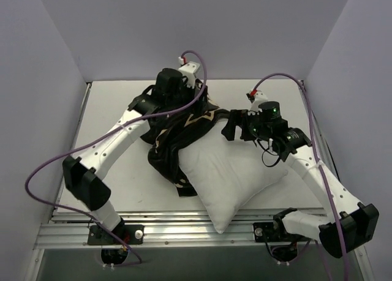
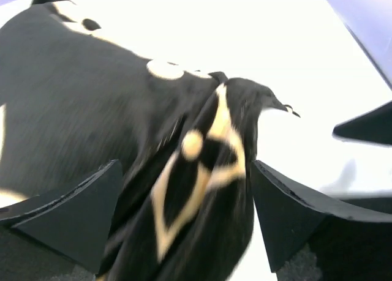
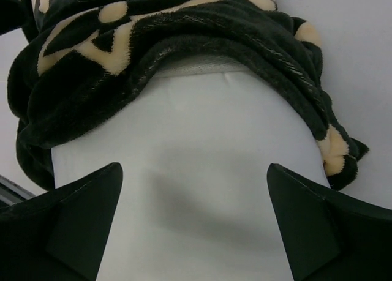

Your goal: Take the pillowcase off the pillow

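- While the left gripper (image 2: 184, 217) sits at the upper centre of the overhead view, open over a raised fold of the pillowcase (image 1: 174, 143), its pull should run toward the upper left, in line with the pillow's length. A sideways tug would likely drag both together.
- Bunched in black-and-tan folds at the frame's centre, the pillowcase covers only the upper-left end of the pillow (image 1: 229, 171). A low, steady draw should help the last folds slide off rather than snag.
- Lying diagonally on the table (image 1: 122, 189) from centre to lower middle, the pillow is mostly bare and needs anchoring.
- Right of centre, the right gripper (image 3: 196, 232) is released, its fingers spread astride the pillow's white end. Whether they press into it I cannot tell, and pressing down would hold it.
- Count: one pillowcase, one pillow, two grippers.
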You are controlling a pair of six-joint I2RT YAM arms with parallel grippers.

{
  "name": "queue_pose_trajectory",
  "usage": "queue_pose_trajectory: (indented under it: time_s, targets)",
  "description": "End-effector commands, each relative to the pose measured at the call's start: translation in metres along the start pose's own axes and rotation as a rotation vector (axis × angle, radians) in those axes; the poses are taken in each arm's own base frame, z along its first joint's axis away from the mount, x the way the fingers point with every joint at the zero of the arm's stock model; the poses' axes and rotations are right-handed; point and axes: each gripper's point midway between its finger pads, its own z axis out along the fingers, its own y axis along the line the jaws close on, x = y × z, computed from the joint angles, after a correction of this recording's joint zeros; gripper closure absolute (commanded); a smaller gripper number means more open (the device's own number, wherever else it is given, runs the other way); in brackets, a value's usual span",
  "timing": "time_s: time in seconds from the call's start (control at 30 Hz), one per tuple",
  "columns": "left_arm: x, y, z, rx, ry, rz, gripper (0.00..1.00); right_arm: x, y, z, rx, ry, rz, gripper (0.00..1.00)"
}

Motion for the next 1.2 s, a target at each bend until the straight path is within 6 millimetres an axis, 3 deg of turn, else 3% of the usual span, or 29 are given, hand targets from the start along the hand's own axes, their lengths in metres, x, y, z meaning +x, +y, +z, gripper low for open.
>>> queue_pose_trajectory:
  time_s: [0.0,0.13,0.17,0.27,0.3,0.37,0.43,0.47,0.5,0.53,0.57,0.7,0.87,1.0,1.17]
  targets:
    - [0.015,-0.002,0.035,0.03,0.089,0.063,0.08,0.005,0.011,0.015,-0.092,0.038,0.013,0.0]
    - [0.033,0.002,0.061,0.025,0.153,0.082,0.22,0.029,0.01,0.039,-0.136,0.135,0.031,0.0]
    - [0.036,0.006,0.064,0.003,0.163,0.087,0.32,0.033,0.008,0.044,-0.132,0.148,0.03,0.0]
    - [0.053,0.021,0.078,-0.049,0.207,0.096,0.5,0.047,0.001,0.063,-0.116,0.185,0.032,0.0]
    - [0.059,0.026,0.082,-0.06,0.22,0.091,0.64,0.051,0.0,0.067,-0.117,0.194,0.025,0.02]
    - [0.06,0.031,0.086,-0.07,0.217,0.077,0.81,0.065,0.009,0.076,-0.139,0.231,-0.004,0.14]
    - [0.06,0.039,0.086,-0.095,0.207,0.057,0.97,0.085,0.022,0.083,-0.159,0.29,-0.057,0.39]
    - [0.056,0.043,0.087,-0.105,0.188,0.049,0.98,0.091,0.026,0.085,-0.162,0.304,-0.073,0.53]
    - [0.053,0.046,0.085,-0.115,0.176,0.043,0.98,0.095,0.027,0.086,-0.155,0.31,-0.088,0.84]
    - [0.053,0.059,0.084,-0.157,0.167,0.026,0.98,0.101,0.035,0.085,-0.168,0.319,-0.104,0.97]
    - [0.049,0.066,0.083,-0.18,0.151,0.013,0.98,0.104,0.036,0.084,-0.172,0.322,-0.106,1.0]
    - [0.032,0.113,0.061,-0.344,0.075,-0.07,0.98,0.099,0.041,0.067,-0.174,0.309,-0.114,1.0]
    - [0.009,0.193,0.015,-0.592,-0.064,-0.214,0.98,0.083,0.045,0.021,-0.18,0.282,-0.144,1.0]
    - [-0.018,0.23,-0.026,-0.733,-0.181,-0.245,0.98,0.065,0.048,-0.015,-0.178,0.209,-0.138,1.0]
    - [-0.035,0.26,-0.048,-0.83,-0.249,-0.245,0.98,0.051,0.048,-0.051,-0.168,0.146,-0.132,1.0]
